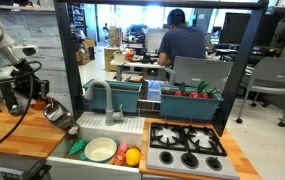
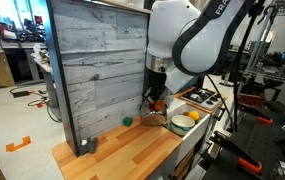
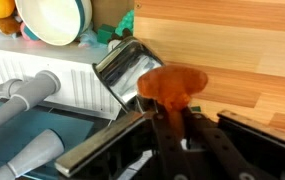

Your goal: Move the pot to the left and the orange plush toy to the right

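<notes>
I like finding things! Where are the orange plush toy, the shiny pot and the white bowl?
orange plush toy [image 3: 172, 85]: wrist view, middle of its body.
pot [image 3: 123, 67]: wrist view, its shiny side.
white bowl [image 3: 52, 18]: wrist view, its bare white inside.

Exterior view facing sink [image 1: 92, 128], exterior view beside arm [image 2: 197, 35], wrist close, perhaps flipped

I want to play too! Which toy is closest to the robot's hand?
The orange plush toy, right at the gripper beside the shiny pot. The red and yellow toy fruits lie farther off, by the white bowl.
</notes>
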Controlling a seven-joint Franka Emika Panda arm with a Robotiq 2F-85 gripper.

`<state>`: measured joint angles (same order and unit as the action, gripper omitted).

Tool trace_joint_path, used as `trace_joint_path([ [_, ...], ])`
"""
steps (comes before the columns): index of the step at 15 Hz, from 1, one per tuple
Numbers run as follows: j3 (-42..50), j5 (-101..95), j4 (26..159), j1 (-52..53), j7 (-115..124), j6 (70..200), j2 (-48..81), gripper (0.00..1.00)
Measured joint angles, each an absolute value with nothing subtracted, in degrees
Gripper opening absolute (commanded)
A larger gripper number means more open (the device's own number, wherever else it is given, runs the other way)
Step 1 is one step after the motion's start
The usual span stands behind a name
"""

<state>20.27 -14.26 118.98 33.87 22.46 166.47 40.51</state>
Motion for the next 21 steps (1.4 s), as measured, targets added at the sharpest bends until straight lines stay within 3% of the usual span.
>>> trace_joint_path([
  [7, 20.1, -14.79, 120.55, 35.29, 19.8, 161.42, 39.59, 0.04],
  [21, 1.77, -17.49, 123.94, 21.69, 7.61, 142.45, 28.72, 0.04],
])
